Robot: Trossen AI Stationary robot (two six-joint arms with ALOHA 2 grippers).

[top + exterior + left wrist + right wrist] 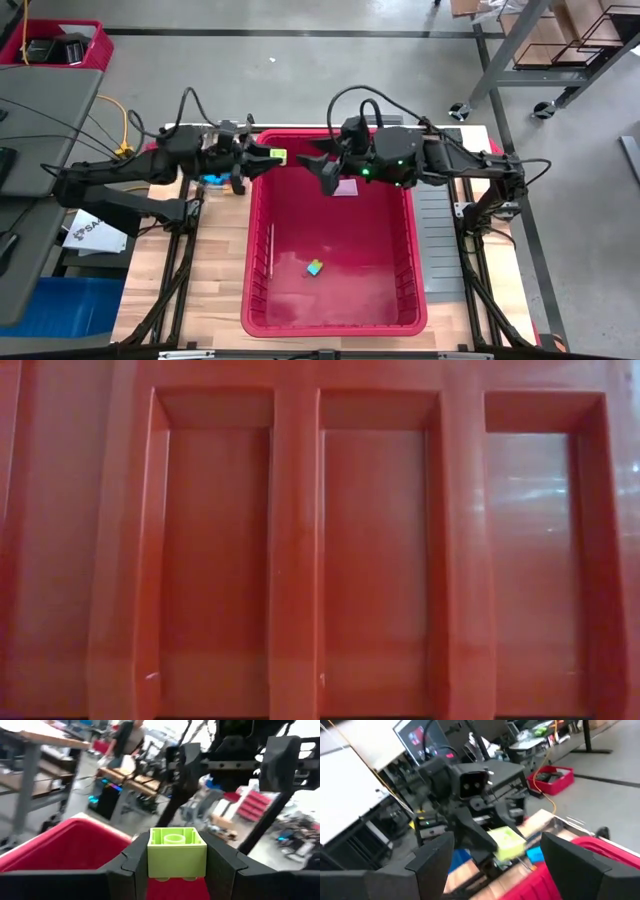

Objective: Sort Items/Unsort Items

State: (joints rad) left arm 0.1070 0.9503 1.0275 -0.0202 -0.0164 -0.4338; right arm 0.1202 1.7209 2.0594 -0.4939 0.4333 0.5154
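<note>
Lettering "SA" on white sheet [88, 233] left of table [215, 290].

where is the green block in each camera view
high view: green block in the left gripper, at the red bin's upper left rim.
low view: not in it; only the bin wall shows.
left wrist view: centre, clamped between the dark fingers.
right wrist view: centre, held by the left gripper, beyond the open right gripper.
Shared landmark: the red bin.
</note>
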